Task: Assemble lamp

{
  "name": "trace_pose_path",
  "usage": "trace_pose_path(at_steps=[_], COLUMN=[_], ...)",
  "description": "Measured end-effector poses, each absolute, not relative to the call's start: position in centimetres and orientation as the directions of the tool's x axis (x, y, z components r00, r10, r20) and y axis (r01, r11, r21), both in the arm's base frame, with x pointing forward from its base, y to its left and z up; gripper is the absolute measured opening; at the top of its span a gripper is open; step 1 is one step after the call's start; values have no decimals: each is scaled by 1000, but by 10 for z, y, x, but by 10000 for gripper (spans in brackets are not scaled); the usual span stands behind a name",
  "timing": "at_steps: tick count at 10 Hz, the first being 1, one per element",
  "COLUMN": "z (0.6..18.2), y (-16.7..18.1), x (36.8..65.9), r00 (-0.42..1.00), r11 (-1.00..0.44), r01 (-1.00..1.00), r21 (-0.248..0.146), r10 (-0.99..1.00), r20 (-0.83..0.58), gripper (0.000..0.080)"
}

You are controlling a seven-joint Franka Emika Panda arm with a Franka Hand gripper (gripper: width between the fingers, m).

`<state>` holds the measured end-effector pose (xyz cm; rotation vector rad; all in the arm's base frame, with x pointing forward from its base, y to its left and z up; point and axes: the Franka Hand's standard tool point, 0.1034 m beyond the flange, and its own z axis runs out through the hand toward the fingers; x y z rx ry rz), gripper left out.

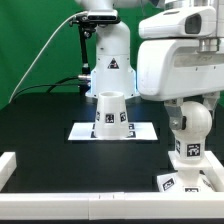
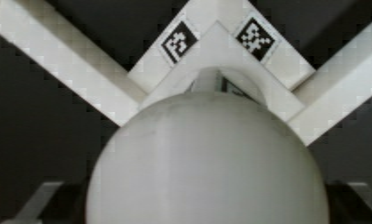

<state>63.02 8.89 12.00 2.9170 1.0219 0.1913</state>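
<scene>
While the arm [image 1: 178, 50] hangs low at the exterior view's right, the bulb [image 1: 188, 128] stands upright on the base [image 1: 182, 178], near the white rim [image 1: 60, 190] of the bench [image 1: 40, 125]. The jaws are closed around the bulb and grip it. The shade [image 1: 110, 110] stands well apart, on the marker board [image 1: 84, 132]. In the wrist view the bulb fills the middle.

Count of lamp parts on the table: 1 cone shade [image 1: 108, 110], 1 ball-shaped bulb [image 1: 188, 122], 1 square stepped base [image 1: 186, 180], 3 parts in total. Other items: 1 marker board [image 1: 143, 130], 1 robot arm [image 1: 180, 50]. The wrist view shows 2 black-and-white square tags [image 2: 179, 41].
</scene>
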Motion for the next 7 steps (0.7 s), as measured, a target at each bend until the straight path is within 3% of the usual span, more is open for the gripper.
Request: trace_pose_path(at_steps=[4,6,7], z=[124,128,128], y=[89,78,77], x=[641,650,649], r00=[979,981,977], r11=[-991,-996,-992], r01=[129,-84,-126], r21=[29,-24,-24], r10=[132,-87,-128], r20=[158,171,171], gripper=[571,573,573])
